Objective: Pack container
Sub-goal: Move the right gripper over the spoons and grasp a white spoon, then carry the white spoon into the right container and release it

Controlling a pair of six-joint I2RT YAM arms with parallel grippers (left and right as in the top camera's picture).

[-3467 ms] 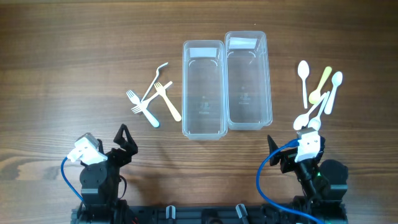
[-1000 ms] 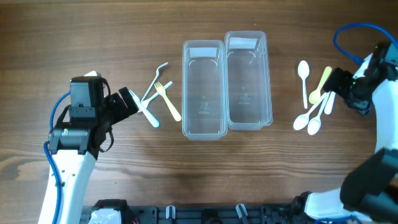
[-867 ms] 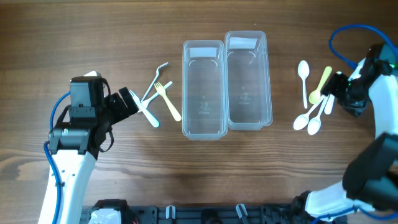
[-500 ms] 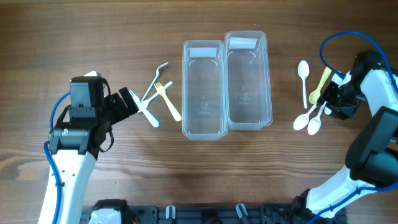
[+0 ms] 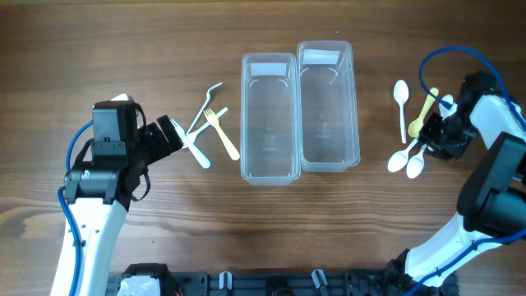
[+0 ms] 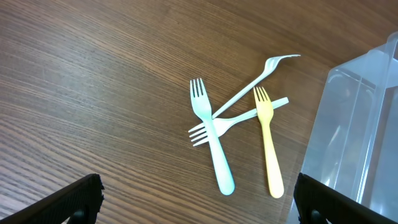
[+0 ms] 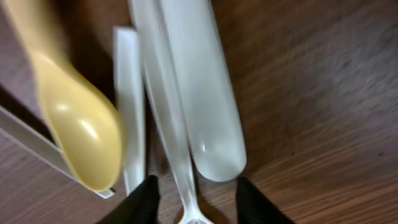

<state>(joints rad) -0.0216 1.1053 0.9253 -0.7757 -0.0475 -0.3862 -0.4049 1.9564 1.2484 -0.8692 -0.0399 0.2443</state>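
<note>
Right claw (image 7: 196, 200) is closing at table level around white spoons (image 7: 205, 112); light, slick, bendy plastic, I'm judging, so pinching mid-handle seems safest. Left claw (image 6: 202, 202) is gaping over forks (image 6: 214, 134)

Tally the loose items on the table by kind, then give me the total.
Forks: 4
Spoons: 5
Containers: 2
Total: 11
</note>
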